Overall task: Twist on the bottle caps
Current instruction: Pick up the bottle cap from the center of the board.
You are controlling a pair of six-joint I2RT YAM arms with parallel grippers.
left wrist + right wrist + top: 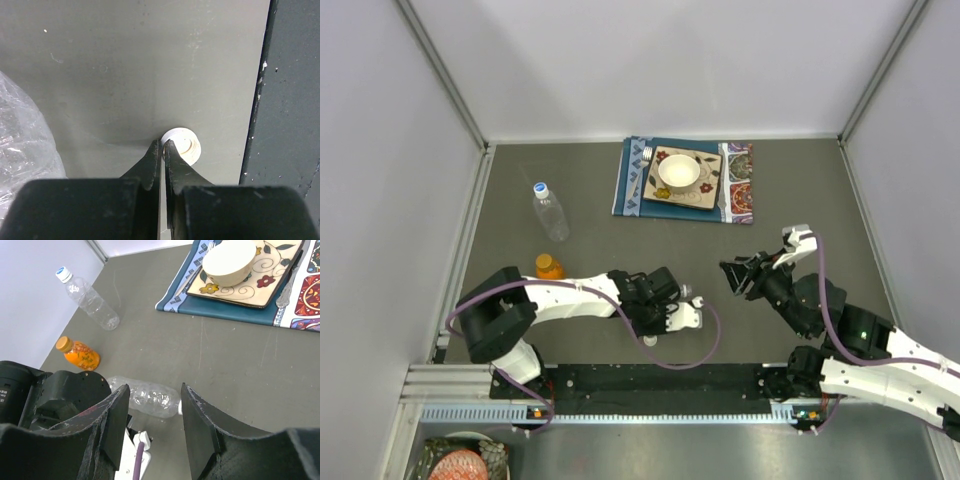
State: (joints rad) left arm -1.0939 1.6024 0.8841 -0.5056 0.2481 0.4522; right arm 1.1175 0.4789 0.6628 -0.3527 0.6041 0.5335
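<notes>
White plastic bottle cap: open side up on the tabletop, at the tips of the left gripper, which is closed to a slit on its rim. Confirm the pinch before lifting. Right gripper: parted, empty, with the clear bottle lying just beyond.

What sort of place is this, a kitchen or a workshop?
Likely a robot test lab: plain white walls box in a grey table, two arms bolted at its edge, staged bottles and a bowl.
</notes>
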